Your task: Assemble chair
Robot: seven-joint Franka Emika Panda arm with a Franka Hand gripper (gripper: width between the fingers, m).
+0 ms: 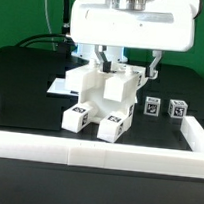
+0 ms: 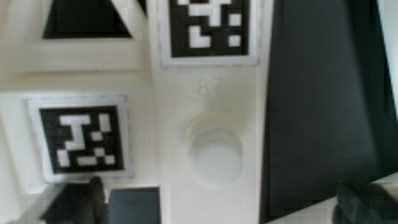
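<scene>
Desk: black and flat, carrying everything; green wall behind on the exterior view's right, dark cables on its left.

Rail: a long white border along the desk's near edge, turning back at both ends.

Gripper: a big white body hanging straight over the chair, filling the top of the exterior view. Its fingers reach down on either side of the chair's upper part. They stand apart. In the wrist view a strip of bare black desk shows between the white piece and one finger, so nothing is clamped. The other finger sits dark and blurred at the piece's far side.

Chair: a part-built cluster of blocky white pieces, standing mid-desk just under the gripper and just behind the rail. Two blocky ends point toward the rail, each with a square tag on its face. From up close, the wrist view shows a tall white face of it running between the fingers.

Blocks: two small white cubes with tags, loose on the desk on the exterior view's right of the chair. One is just beside the chair, the other a little further out, and the two are not touching.

Tags: black-and-white squares on the chair; a second one sits lower on a neighbouring face.

Peg: a raised round knob on the white face, below the upper tag and right of the lower one.
</scene>
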